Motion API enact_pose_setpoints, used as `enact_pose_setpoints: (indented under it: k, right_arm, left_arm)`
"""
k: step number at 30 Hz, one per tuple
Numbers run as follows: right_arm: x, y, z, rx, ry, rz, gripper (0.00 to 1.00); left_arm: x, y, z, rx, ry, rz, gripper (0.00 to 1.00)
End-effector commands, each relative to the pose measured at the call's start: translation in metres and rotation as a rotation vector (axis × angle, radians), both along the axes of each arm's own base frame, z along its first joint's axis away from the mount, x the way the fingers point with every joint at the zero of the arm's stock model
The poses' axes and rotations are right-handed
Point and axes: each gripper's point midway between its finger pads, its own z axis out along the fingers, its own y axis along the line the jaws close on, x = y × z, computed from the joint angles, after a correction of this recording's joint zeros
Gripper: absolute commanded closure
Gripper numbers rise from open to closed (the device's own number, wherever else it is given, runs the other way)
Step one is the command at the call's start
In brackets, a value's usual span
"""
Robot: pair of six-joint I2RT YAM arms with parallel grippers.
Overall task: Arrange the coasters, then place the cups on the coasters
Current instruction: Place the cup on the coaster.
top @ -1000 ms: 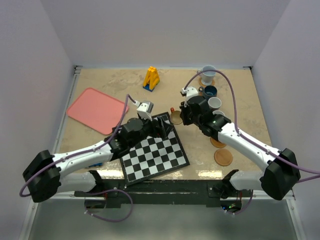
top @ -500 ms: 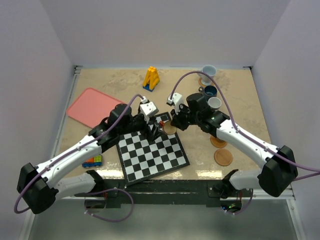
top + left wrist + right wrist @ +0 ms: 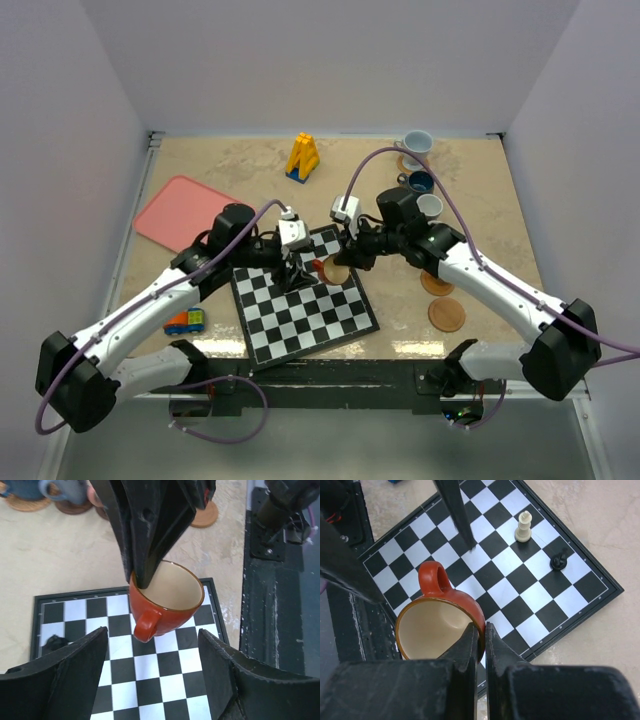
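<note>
Right gripper (image 3: 481, 630) pinches the coppery cup (image 3: 432, 630) by its rim over the chessboard (image 3: 520, 595), left gripper (image 3: 152, 631) spread wide, empty: I should carry it level and lower it squarely onto a bare coaster (image 3: 447, 315).

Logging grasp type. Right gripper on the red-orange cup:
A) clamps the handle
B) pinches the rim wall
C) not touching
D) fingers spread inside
B: the right gripper is shut on the red-orange cup at its rim wall, one finger inside, one outside, handle free.
</note>
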Motion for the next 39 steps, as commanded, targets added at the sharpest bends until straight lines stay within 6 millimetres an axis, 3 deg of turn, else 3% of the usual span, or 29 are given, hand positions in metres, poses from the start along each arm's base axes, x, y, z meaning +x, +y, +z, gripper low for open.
enact_pose_setpoints:
  k: [1, 8, 11, 14, 20, 29, 32, 33, 36, 39]
  right_arm:
    - [-0.011, 0.008, 0.025, 0.074, -0.055, 0.077, 1.00]
    - [-0.013, 0.011, 0.019, 0.064, -0.042, 0.092, 1.00]
    - [-0.014, 0.011, 0.016, 0.057, -0.035, 0.094, 1.00]
    - [-0.014, 0.012, 0.015, 0.055, -0.030, 0.096, 1.00]
    - [-0.018, 0.015, 0.012, 0.051, -0.017, 0.112, 1.00]
    - [-0.011, 0.013, 0.010, 0.029, -0.032, 0.073, 1.00]
    - [-0.006, 0.011, 0.012, 0.021, -0.043, 0.042, 0.98]
    - [-0.005, 0.010, 0.013, 0.017, -0.045, 0.030, 0.97]
    - [0.000, 0.008, 0.018, 0.022, -0.039, -0.021, 0.72]
    - [0.003, 0.003, 0.014, 0.011, -0.023, -0.078, 0.58]
  left_arm:
    - [-0.013, -0.014, -0.008, -0.006, 0.070, -0.142, 0.27]
    - [-0.010, -0.018, -0.005, -0.024, 0.078, -0.146, 0.41]
    - [-0.006, -0.014, -0.001, -0.023, 0.044, -0.114, 0.25]
    - [-0.007, -0.012, 0.005, -0.037, 0.010, -0.107, 0.24]
    - [-0.008, -0.016, 0.002, -0.040, 0.044, -0.137, 0.48]
    - [-0.012, -0.018, -0.004, -0.039, 0.087, -0.166, 0.96]
    - [-0.015, -0.018, -0.004, -0.053, 0.086, -0.176, 1.00]
    - [-0.015, -0.018, -0.004, -0.056, 0.083, -0.178, 1.00]
    - [-0.014, -0.016, -0.003, -0.062, 0.057, -0.157, 1.00]
    - [-0.013, -0.014, 0.001, -0.095, 0.018, -0.129, 1.00]
